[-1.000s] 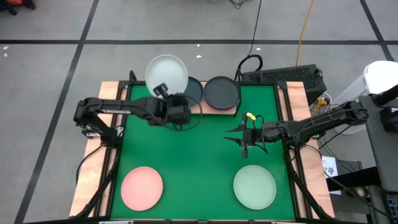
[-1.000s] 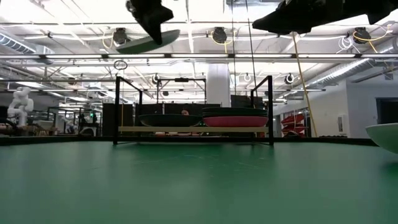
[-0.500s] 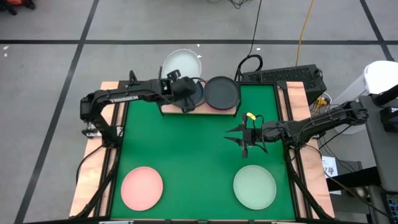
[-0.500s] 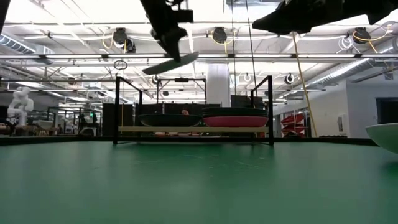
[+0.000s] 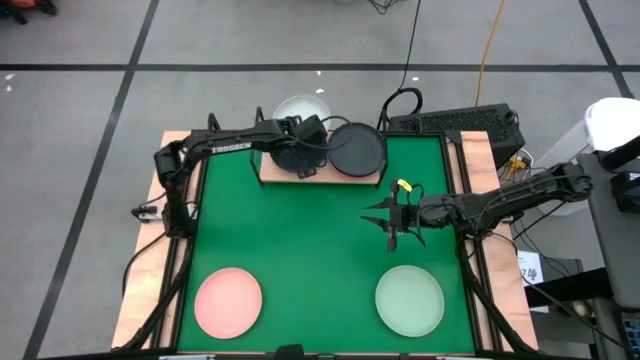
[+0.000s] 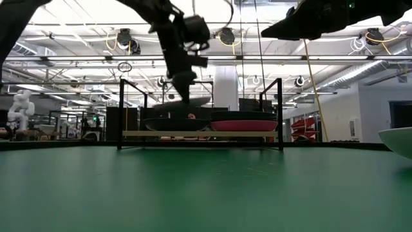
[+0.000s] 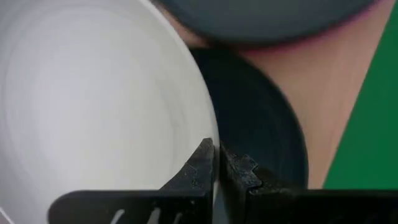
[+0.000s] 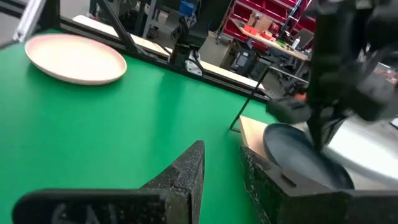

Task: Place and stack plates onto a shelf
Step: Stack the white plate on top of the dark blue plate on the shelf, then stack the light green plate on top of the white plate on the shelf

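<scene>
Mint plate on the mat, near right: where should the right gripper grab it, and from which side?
Grip the rim of the mint plate, probably the far edge, nearest the right gripper. It lies flat on the green mat, shallow with a raised lip, so come down from above and pinch the lip.

grey floor (image 5: 90,40) all around, crossed by dark tape lines. a keyboard (image 5: 455,122) lies just past the table's far right corner, and a yellow cable (image 5: 488,45) trails off across the floor. looking level into the room: bright ceiling lights (image 6: 222,35) on rails, a white pillar (image 6: 226,87), red shelving (image 6: 306,127) to the right, a white humanoid figure (image 6: 19,109) far left.
</scene>
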Available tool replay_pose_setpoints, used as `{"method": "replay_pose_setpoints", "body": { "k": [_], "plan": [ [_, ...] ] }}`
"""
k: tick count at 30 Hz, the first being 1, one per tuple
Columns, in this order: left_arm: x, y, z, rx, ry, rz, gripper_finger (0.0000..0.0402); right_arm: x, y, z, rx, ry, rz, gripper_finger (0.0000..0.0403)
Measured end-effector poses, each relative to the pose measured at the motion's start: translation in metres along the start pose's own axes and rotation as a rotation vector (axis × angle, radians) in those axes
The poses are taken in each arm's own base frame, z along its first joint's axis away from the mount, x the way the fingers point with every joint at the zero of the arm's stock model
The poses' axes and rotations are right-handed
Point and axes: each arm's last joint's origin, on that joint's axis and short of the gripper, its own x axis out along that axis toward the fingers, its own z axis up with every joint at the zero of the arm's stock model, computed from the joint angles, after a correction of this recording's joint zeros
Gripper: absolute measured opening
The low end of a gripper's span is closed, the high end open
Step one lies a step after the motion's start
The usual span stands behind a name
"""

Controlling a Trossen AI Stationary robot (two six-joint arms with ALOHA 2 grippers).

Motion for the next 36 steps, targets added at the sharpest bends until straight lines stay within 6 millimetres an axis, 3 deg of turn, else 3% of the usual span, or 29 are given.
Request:
{"method": "replay_pose_setpoints", "body": {
  "k": [5, 9, 15, 21, 25, 28, 36],
  "plan": [
    [0.026, 0.003, -0.005, -0.071, 0.061, -0.047, 0.0036, 0.0, 0.0, 0.0, -0.001, 0.002, 0.001, 0.0089],
    [0.031, 0.002, -0.007, -0.104, 0.062, -0.155, 0.0058, 0.0, 0.0, 0.0, 0.0, 0.0, 0.0, 0.0089],
    [0.029, -0.007, -0.01, -0.12, 0.114, -0.187, 0.0089, 0.0, 0.0, 0.0, 0.0, 0.0, 0.0, 0.0089],
    [0.011, -0.02, -0.008, -0.094, 0.109, -0.202, 0.0124, 0.0, 0.0, 0.0, 0.0, -0.001, 0.0, 0.0089],
    [-0.021, -0.02, -0.006, -0.16, 0.047, -0.194, 0.0128, 0.0, 0.0, 0.0, 0.0, -0.001, 0.0, 0.0089],
    [-0.058, -0.024, -0.005, -0.195, -0.046, -0.196, 0.0128, 0.0, 0.0, 0.0, 0.0, 0.0, 0.001, 0.0089],
    [-0.161, -0.067, -0.005, -0.075, -0.544, -0.16, 0.0129, 0.0, 0.001, -0.002, 0.017, 0.018, 0.007, 0.0089]
  ]
}}
